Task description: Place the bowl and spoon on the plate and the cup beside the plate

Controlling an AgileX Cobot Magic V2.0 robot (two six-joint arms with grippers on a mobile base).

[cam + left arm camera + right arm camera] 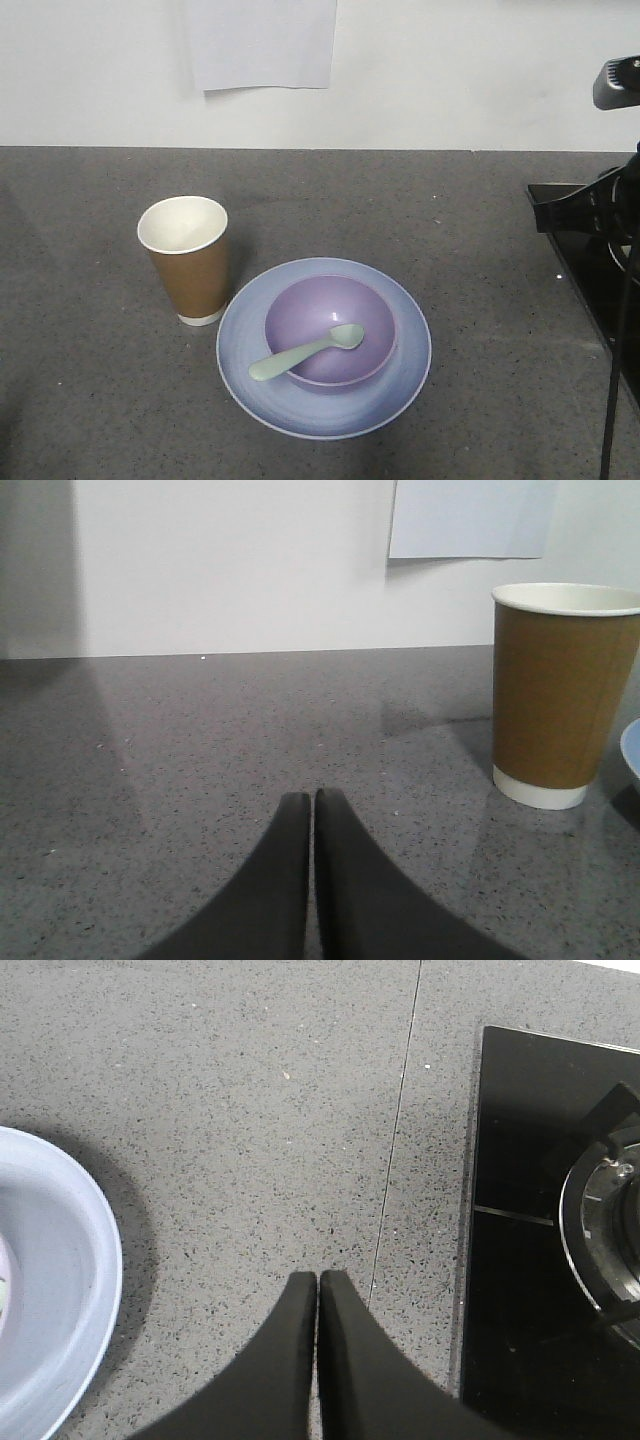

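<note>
Already the bowl (331, 329) sits on the plate (400, 385), the spoon (305, 352) in it, handle pointing near-left; the cup (186, 258) stands just left. Left gripper (312, 798), pinched empty, has the cup far-right; right gripper (318, 1278) likewise closed, plate to its left.

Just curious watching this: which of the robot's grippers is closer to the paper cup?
Left. The left gripper sits low beside the cup; the right gripper is beyond the plate, near the stove.

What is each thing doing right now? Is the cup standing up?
cup: upright, empty, beside the plate
bowl: upright, on the plate
spoon: scoop in bowl, handle over its rim
plate: flat on counter
left gripper: shut, empty
right gripper: shut, empty
</note>
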